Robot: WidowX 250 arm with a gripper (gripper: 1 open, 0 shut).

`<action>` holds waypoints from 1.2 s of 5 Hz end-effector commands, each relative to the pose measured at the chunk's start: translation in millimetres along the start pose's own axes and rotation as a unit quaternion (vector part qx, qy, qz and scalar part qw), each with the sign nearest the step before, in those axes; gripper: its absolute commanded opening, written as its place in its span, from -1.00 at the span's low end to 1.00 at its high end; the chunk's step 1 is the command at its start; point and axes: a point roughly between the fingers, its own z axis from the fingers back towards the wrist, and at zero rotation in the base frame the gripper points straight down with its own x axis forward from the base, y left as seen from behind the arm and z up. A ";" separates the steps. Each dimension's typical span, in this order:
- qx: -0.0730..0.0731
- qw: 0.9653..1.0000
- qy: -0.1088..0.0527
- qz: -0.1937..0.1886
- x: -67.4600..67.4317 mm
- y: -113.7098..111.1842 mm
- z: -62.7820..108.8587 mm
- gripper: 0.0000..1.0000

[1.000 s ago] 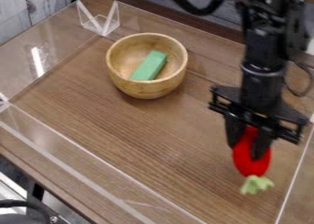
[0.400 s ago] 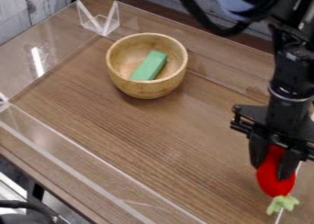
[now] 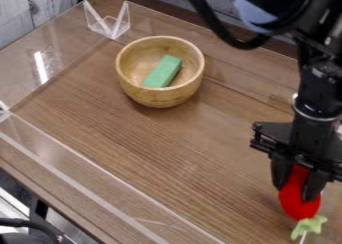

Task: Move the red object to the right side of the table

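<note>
The red object is a small red toy fruit with a green leafy stem hanging below it. It sits at the lower right of the brown wood-grain table, near the right acrylic wall. My gripper points straight down from the black arm and is shut on the top of the red object. The fingertips are partly hidden by the fruit. I cannot tell whether the stem touches the tabletop.
A wooden bowl holding a green block stands at the upper middle of the table. Low clear acrylic walls edge the tabletop. A small clear stand is at the far corner.
The arm has carried the red object to the right and slightly toward the front edge, most of it before the last half second. The grip stayed shut.
</note>
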 end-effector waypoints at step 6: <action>0.000 1.000 -0.026 0.017 1.5 -1.8 -6.9 1.00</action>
